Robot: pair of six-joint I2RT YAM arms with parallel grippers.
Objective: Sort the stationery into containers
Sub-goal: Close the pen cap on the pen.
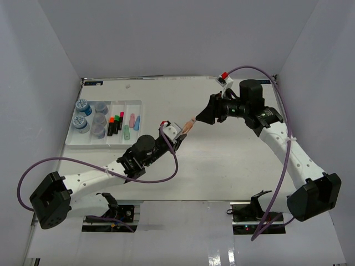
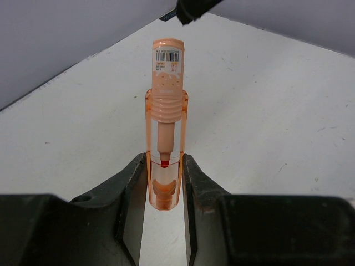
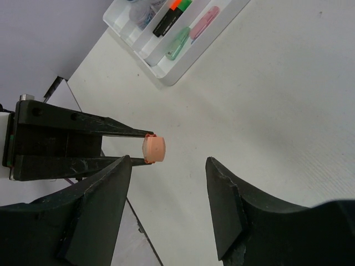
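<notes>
Both jaws of the left claw press on the lower end of the orange marker, which points out toward the right claw. That one is spread wide, and the marker's blunt end sits level with the gap, nearer its left finger. The hand-over point is over the bare middle of the table, right of the tray.

The marker looks light, stiff and smooth, a hard plastic tube that could twist or slide in a loose grip. The ribbed collar halfway along is likely the surest place to take hold. The free labelled end gives less to bear on.

Outward in the tray, the counts are as follows:
- One orange marker, in the claw.
- Three pastel markers in the rightmost compartment: pink marker, green marker and blue marker.
- Three black highlighters beside them, capped orange, green and pink.
- Five jars, it seems: two blue-lidded jars in the leftmost compartment and three clear grey jars in the next.
</notes>
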